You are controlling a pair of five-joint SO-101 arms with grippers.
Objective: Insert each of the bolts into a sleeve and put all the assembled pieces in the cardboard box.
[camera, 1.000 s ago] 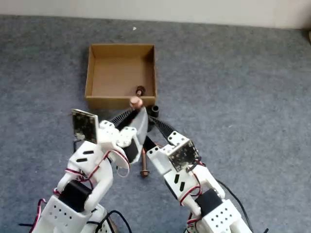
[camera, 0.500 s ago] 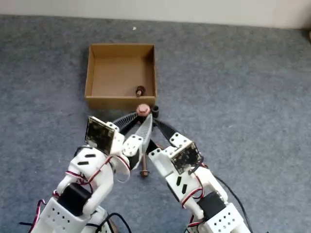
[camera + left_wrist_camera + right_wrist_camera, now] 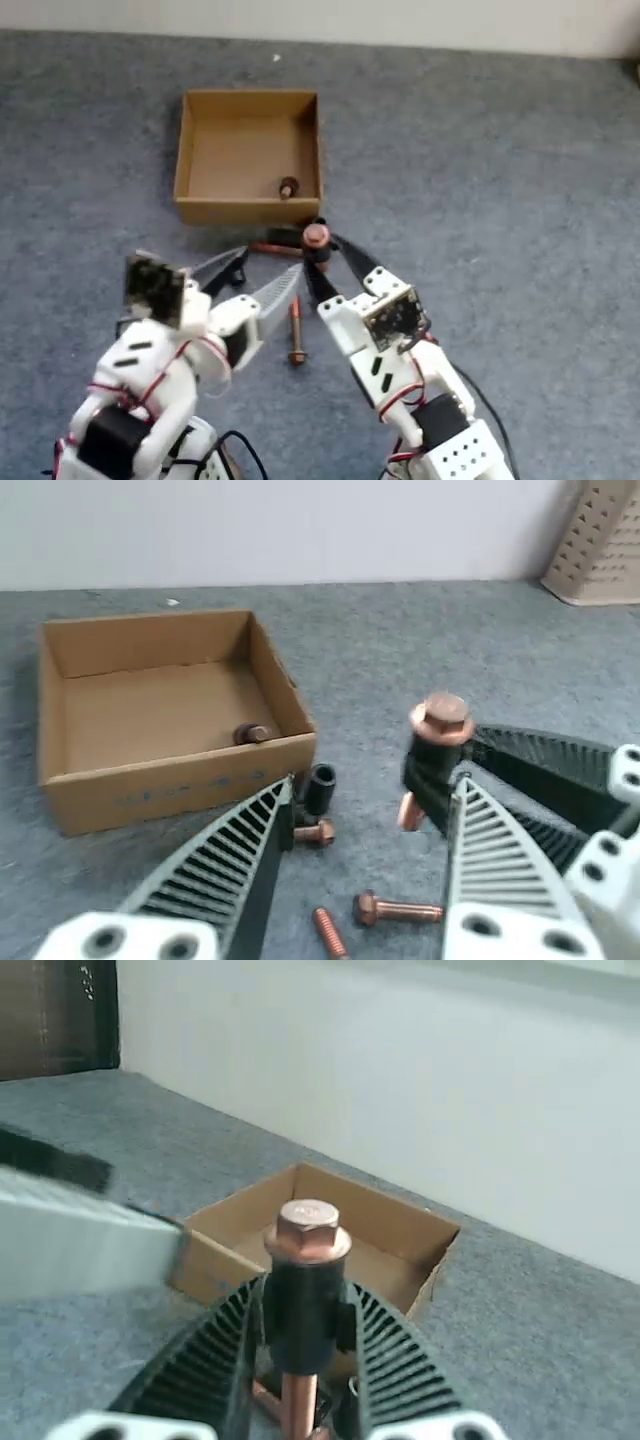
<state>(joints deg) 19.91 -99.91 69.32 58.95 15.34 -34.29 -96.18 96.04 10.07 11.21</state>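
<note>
The bolt (image 3: 316,236) now sits in the sleeve (image 3: 316,256), clenched by the right gripper (image 3: 303,1300) just off the cardboard box's (image 3: 249,211) 5 o'clock corner. The left gripper (image 3: 372,790) has let go and drawn back toward 7 o'clock, spread wide, so it looks ready for boxing. The box holds one assembled piece (image 3: 288,187) near that same corner.

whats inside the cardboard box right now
One small piece, dark with a copper end, lies by the near right corner of the cardboard box; it looks like a bolt in a sleeve. The near wall may hide a thin strip of floor.
</note>
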